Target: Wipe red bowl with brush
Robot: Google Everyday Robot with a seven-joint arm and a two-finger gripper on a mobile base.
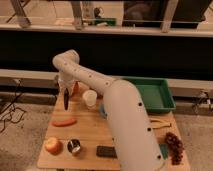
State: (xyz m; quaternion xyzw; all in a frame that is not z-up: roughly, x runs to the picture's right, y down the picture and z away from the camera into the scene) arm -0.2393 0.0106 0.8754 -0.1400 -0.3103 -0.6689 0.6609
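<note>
pincer [66, 91] with brush [66, 99] at red bowl [75, 88], cup [90, 97] beside

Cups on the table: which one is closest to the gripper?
The white cup, just beside the gripper, which holds the brush at the back left of the table by the red bowl. The shiny metal cup sits far off near the front edge.

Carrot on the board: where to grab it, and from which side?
Carrot: mid-length, from above, jaws across its narrow width; it lies flat, long axis roughly left-right. Hand is at the back left of the table, shut on the brush.
</note>
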